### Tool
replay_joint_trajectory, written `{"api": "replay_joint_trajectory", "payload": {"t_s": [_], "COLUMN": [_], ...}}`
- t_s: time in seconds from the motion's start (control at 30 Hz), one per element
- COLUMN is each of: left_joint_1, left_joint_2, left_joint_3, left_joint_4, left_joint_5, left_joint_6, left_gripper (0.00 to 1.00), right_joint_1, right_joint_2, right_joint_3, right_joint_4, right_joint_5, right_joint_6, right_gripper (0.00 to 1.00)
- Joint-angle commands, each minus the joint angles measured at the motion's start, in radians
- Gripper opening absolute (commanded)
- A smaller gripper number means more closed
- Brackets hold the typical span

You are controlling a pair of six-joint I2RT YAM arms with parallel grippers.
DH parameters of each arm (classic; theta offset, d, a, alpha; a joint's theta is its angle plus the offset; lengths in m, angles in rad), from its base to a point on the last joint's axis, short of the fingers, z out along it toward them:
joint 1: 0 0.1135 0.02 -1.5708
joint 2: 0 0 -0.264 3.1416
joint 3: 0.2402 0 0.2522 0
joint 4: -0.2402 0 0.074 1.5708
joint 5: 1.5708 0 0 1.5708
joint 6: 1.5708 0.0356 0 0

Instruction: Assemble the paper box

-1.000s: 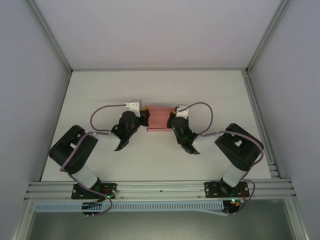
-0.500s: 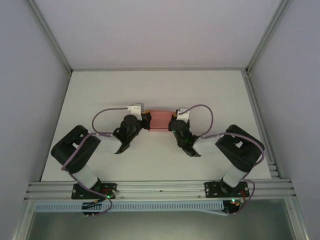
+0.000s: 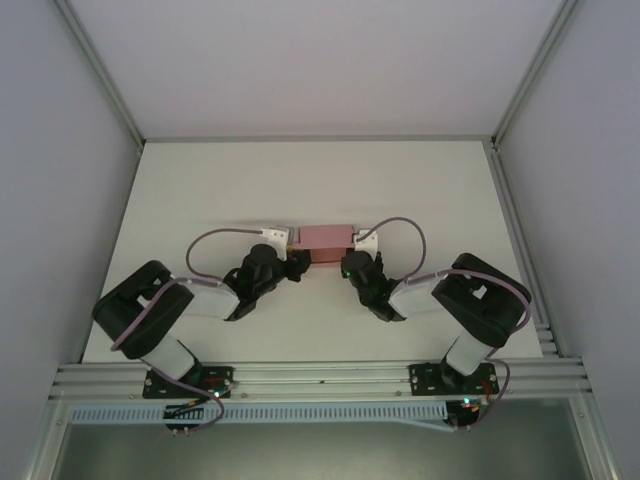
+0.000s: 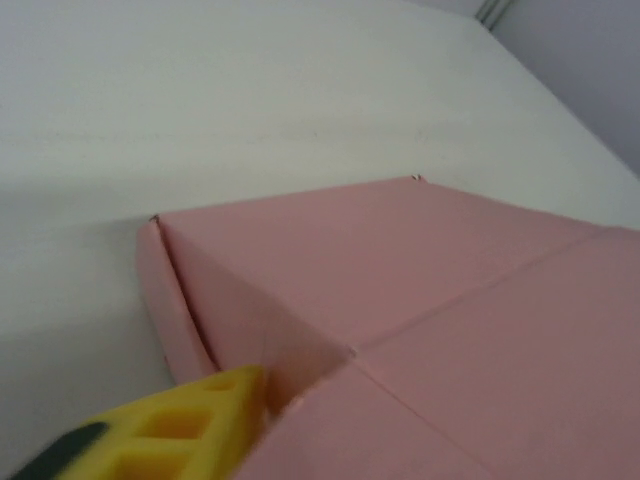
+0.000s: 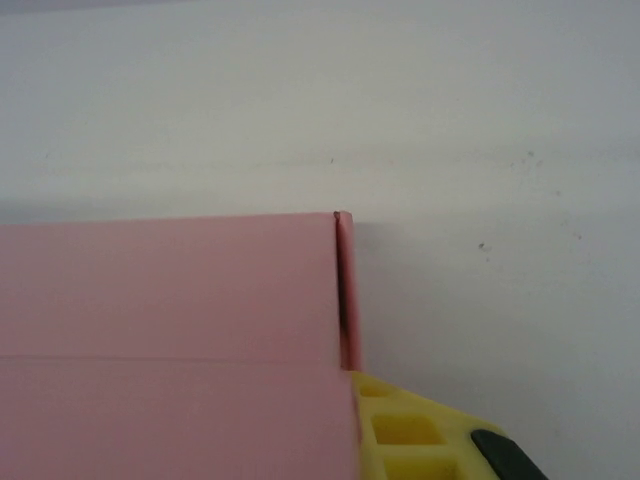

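The paper box [image 3: 322,237] lies about mid-way across the white counter [image 3: 320,170], a pink folded shape with your two arms meeting at it. Your left hand [image 3: 298,262] sits at the box's left end and your right hand [image 3: 347,262] at its right end. Both come in from its near side, and from above their black bodies cover the box's near corners.

A purple-grey cable [image 3: 205,240] loops off to the left of the box and a second cable [image 3: 410,225] arcs off to its right; both hang clear of the pink card. Grey enclosure walls [image 3: 60,200] stand well apart from the box on either side. An aluminium rail [image 3: 320,378] runs along the counter edge, well to the near side of the box.

On your left wrist camera, a yellow finger [image 4: 170,430] touches the box where a folded end flap meets the flat panels. Its tip passes out of sight behind the card, so you cannot tell whether that hand is clamped or spread.

On your right wrist camera, another yellow finger [image 5: 420,430] sits just beside the box's right end flap, cropped by the bottom edge, and again you cannot tell its grip. The near part of the box is cut off in both wrist pictures, and the left one goes soft close to the lens.
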Motion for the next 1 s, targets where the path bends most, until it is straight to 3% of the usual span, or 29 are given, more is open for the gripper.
{"api": "replay_joint_trajectory", "payload": {"t_s": [0.0,0.03,0.17,0.33,0.5,0.6,0.73,0.8,0.9,0.97], "left_joint_1": [-0.01,-0.009,-0.011,-0.014,-0.018,-0.02,-0.014,0.001,0.036,0.066], "left_joint_2": [-0.1,-0.123,-0.227,-0.355,-0.506,-0.574,-0.587,-0.557,-0.493,-0.44], "left_joint_3": [0.014,0.02,0.032,0.042,0.1,0.147,0.24,0.307,0.38,0.408], "left_joint_4": [-0.214,-0.262,-0.442,-0.603,-0.752,-0.813,-0.906,-0.961,-0.986,-0.987], "left_joint_5": [-0.006,-0.014,-0.058,-0.1,-0.109,-0.114,-0.201,-0.238,-0.23,-0.202], "left_joint_6": [0.022,0.025,0.024,0.012,0.005,0.021,-0.009,-0.041,-0.053,-0.06], "left_gripper": [0.51,0.58,1.0,1.0,1.0,1.0,1.0,1.0,1.0,1.0], "right_joint_1": [0.016,0.018,0.018,0.019,0.024,0.028,0.029,0.027,0.018,0.01], "right_joint_2": [-0.03,-0.033,-0.06,-0.118,-0.24,-0.35,-0.536,-0.621,-0.687,-0.673], "right_joint_3": [-0.003,-0.004,0.002,-0.001,-0.023,-0.047,-0.082,-0.078,-0.009,0.073], "right_joint_4": [-0.046,-0.049,-0.091,-0.141,-0.233,-0.311,-0.38,-0.39,-0.453,-0.527], "right_joint_5": [-0.02,-0.016,0.006,-0.004,-0.066,-0.119,-0.168,-0.221,-0.371,-0.35], "right_joint_6": [0.024,0.023,0.026,0.033,0.018,0.011,-0.008,-0.068,-0.202,-0.218], "right_gripper": [0.17,0.19,0.25,0.49,0.61,0.75,0.87,1.0,1.0,1.0]}}
